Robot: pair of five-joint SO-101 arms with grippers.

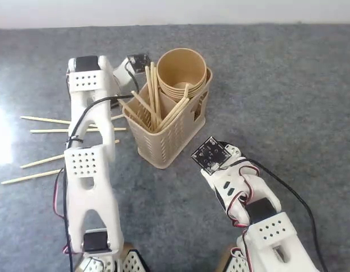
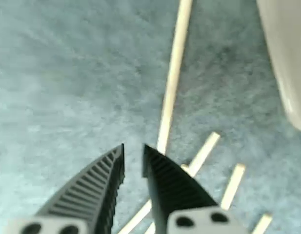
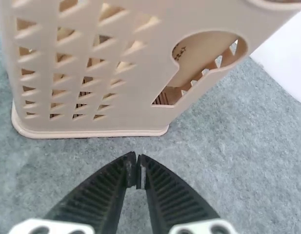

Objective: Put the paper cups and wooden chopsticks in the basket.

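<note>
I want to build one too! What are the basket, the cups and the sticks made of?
The basket looks like beige plastic: smooth, matte, moulded triangle holes. The cups seem brown paper, thin-walled and stacked. The sticks look like pale bare wood, probably.

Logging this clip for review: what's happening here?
The paper cups sit stacked in the basket with several chopsticks. Other loose chopsticks lie on the table beside it. The left gripper hangs slightly open over one of them; the right gripper is shut and empty, facing the basket's side.
</note>
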